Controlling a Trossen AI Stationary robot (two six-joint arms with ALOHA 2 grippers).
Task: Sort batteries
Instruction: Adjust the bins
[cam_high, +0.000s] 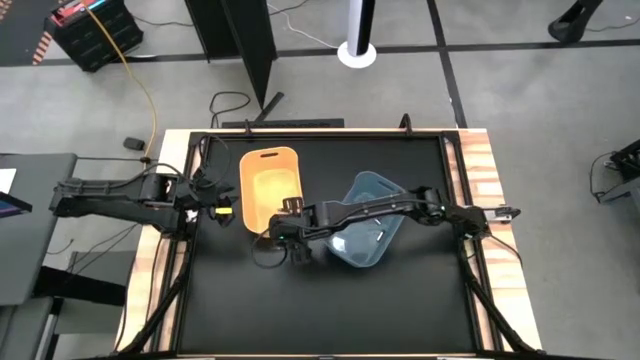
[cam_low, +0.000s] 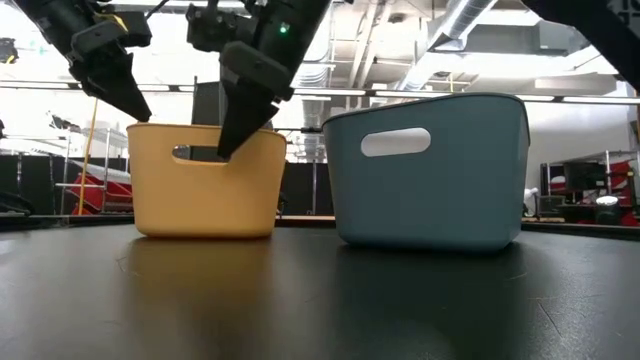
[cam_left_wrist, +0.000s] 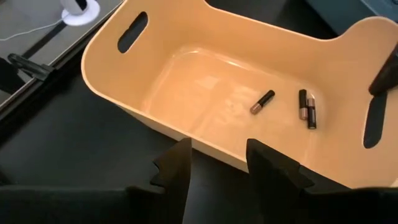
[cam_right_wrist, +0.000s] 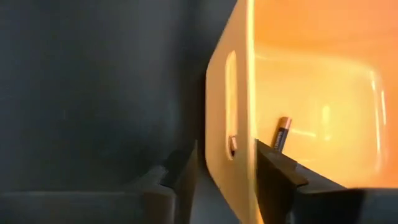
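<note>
While my right tool (cam_right_wrist: 224, 171) straddles the orange bin's (cam_high: 255, 215) end wall — fingers narrowly apart, empty — I judge it poised there to grip the wall. Three dark batteries (cam_left_wrist: 262, 102) lie inside that bin, visible only from the wrists. Beside the bin, my left tool (cam_left_wrist: 217, 168) waits, parted.

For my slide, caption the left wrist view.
Left gripper, open, hovers beside the yellow bin holding three dark batteries.

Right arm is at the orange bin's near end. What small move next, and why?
Probably close the right gripper: its open fingers straddle the orange plastic bin's end wall, holding nothing, and three dark slim batteries already lie inside.
</note>
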